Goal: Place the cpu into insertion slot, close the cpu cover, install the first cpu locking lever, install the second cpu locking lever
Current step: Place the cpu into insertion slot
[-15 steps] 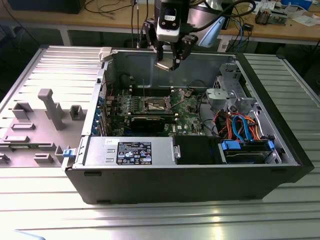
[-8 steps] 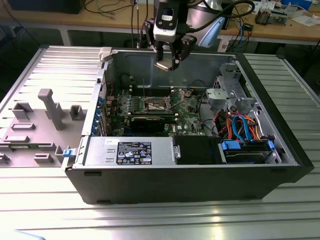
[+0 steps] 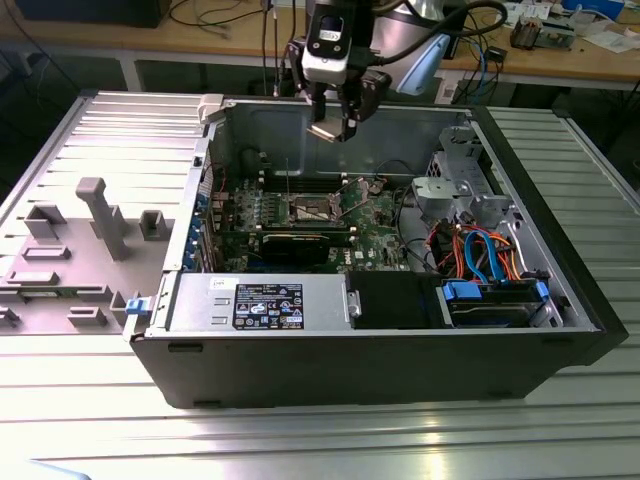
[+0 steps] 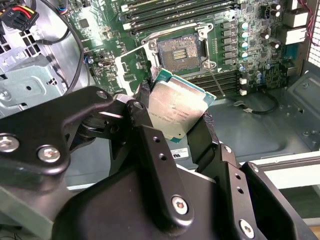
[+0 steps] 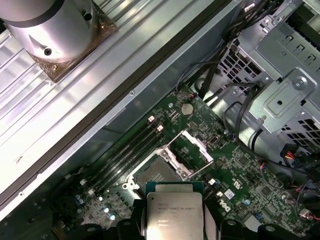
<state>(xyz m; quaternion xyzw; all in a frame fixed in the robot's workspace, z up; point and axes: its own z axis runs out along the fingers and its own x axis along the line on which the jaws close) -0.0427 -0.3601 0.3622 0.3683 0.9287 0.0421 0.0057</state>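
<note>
My gripper [image 3: 336, 122] hangs above the open computer case, shut on the cpu [image 3: 328, 130], a flat square chip with a dull silver top. In both wrist views the black fingers [image 4: 150, 142] clamp the cpu [image 4: 177, 107] [image 5: 173, 212] by two opposite edges, and it is held tilted. Below it on the green board lies the insertion slot [image 4: 180, 48] [image 5: 154, 176] [image 3: 312, 208], its dark pin grid bare. The cpu cover [image 4: 134, 64] [image 5: 194, 149], a silver frame plate, stands swung up beside the slot. A thin lever [image 4: 218, 83] sticks out next to the socket.
Long memory slots [image 4: 175, 12] run beside the socket. A black card [image 3: 300, 243] and a power supply [image 3: 262, 303] sit toward the case front. A metal drive cage [image 3: 455, 175] and coloured cables [image 3: 480, 250] fill the exterior view's right. A grey fixture tray [image 3: 80, 240] lies outside the case.
</note>
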